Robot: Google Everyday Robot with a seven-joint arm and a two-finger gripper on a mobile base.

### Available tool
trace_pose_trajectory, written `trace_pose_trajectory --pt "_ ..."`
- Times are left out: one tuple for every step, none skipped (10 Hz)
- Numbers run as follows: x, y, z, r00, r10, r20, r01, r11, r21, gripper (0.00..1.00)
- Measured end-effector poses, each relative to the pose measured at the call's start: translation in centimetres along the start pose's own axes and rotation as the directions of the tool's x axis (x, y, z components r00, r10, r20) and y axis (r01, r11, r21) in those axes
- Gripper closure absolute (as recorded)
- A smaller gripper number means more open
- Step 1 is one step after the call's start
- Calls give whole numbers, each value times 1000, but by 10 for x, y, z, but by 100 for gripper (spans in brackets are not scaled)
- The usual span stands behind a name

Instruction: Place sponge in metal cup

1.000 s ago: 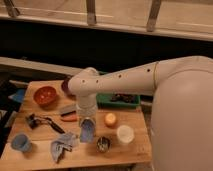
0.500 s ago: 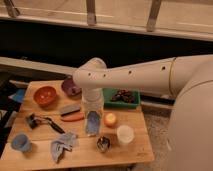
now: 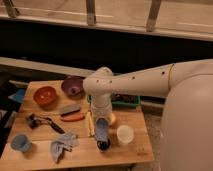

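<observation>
Gripper [image 3: 102,139] has moved right and slightly toward us since half a second ago, and it now hangs tip-down directly over the metal cup [image 3: 103,145], at or just above its rim. A blue-grey block at the tip reads to us as the sponge [image 3: 101,130], so it's above the cup, not in it. The gripper is shut, but we can't tell whether it's actually gripping.

As seen, outward from the gripper:
- Just right: white cup [image 3: 124,134].
- Just left: pale yellow strip [image 3: 90,124].
- Behind it: small orange item [image 3: 113,119], partly hidden.
- Further left: orange stick [image 3: 73,117], grey block [image 3: 69,109], black tool [image 3: 43,122].
- Lower left: crumpled grey cloth [image 3: 62,145] and, at the corner, blue cup [image 3: 20,142].
- Far back left: purple bowl [image 3: 72,85], orange bowl [image 3: 45,95].
- Back right, behind the arm [image 3: 135,82]: green tray [image 3: 126,102].

Everything sits on the wooden table [image 3: 135,150].
</observation>
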Motion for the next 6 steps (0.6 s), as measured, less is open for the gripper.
trace_pose_trajectory --pt "3 -8 7 1000 17 -19 -16 1000 6 100" --pt "6 -14 9 999 30 -31 -30 999 11 100" --pt "9 -16 12 998 36 -43 -35 999 12 100" --pt "12 -16 14 998 37 -53 -37 999 14 100" --pt "15 -19 16 997 45 -65 -44 999 15 100" --pt "18 -22 19 996 51 -75 -50 999 14 100"
